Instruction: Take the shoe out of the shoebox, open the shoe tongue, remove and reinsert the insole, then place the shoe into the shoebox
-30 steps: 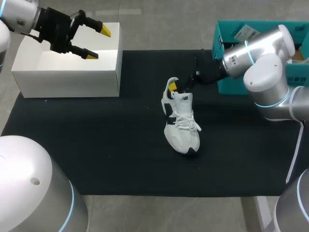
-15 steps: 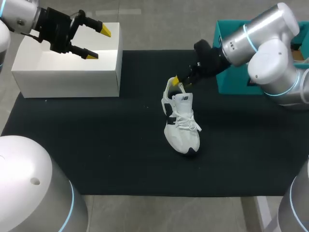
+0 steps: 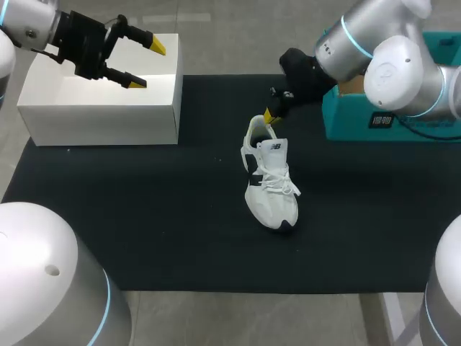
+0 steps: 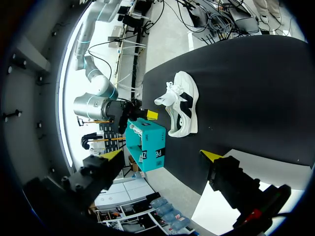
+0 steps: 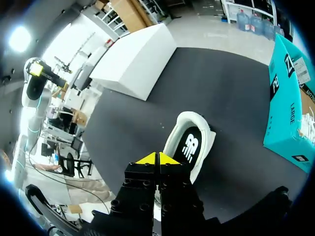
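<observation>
A white sneaker (image 3: 268, 180) with black side patches lies on the black mat, heel toward the far side. Its dark insole (image 5: 190, 143) shows in the opening just ahead of my right gripper (image 5: 157, 158). That gripper (image 3: 269, 115) hangs shut over the heel rim, yellow tips pressed together with nothing seen between them. The teal shoebox (image 3: 382, 108) stands at the right, partly behind my right arm. My left gripper (image 3: 140, 61) is open above the white box (image 3: 101, 101), far from the sneaker (image 4: 181, 103).
The black mat (image 3: 144, 216) covers the table's middle. The white box sits at its far left corner and the teal shoebox (image 5: 288, 98) at its far right edge. Bare mat surrounds the shoe on all sides.
My right gripper has risen out of the shoe's heel opening and shut its fingers, while the arm swung upward. The shoe and my left arm have stayed put.
</observation>
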You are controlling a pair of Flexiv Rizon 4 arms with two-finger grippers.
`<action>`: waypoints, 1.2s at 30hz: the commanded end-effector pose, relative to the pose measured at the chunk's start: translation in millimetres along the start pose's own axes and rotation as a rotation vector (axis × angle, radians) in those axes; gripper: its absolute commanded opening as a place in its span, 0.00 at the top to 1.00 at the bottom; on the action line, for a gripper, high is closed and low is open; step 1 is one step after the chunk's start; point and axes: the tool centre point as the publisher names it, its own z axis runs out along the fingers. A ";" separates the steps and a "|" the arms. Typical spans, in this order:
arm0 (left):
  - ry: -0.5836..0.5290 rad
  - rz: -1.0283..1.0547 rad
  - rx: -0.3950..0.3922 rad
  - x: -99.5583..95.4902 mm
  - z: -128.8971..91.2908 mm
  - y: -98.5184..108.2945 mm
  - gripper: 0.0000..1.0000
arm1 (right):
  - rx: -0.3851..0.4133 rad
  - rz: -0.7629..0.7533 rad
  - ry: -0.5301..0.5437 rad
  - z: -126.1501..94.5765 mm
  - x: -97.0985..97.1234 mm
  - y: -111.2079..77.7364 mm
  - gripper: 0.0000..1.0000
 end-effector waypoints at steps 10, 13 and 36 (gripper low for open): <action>0.003 0.000 0.002 -0.4 0.1 0.9 0.00 | -0.058 0.021 -0.151 9.4 -4.7 3.1 1.00; 0.003 0.000 0.002 -0.4 0.1 0.9 0.00 | -0.067 0.053 -0.248 19.7 -8.6 7.9 1.00; 0.003 0.000 0.002 -0.4 0.1 0.9 0.00 | -0.017 0.261 -0.401 73.2 -34.7 4.1 1.00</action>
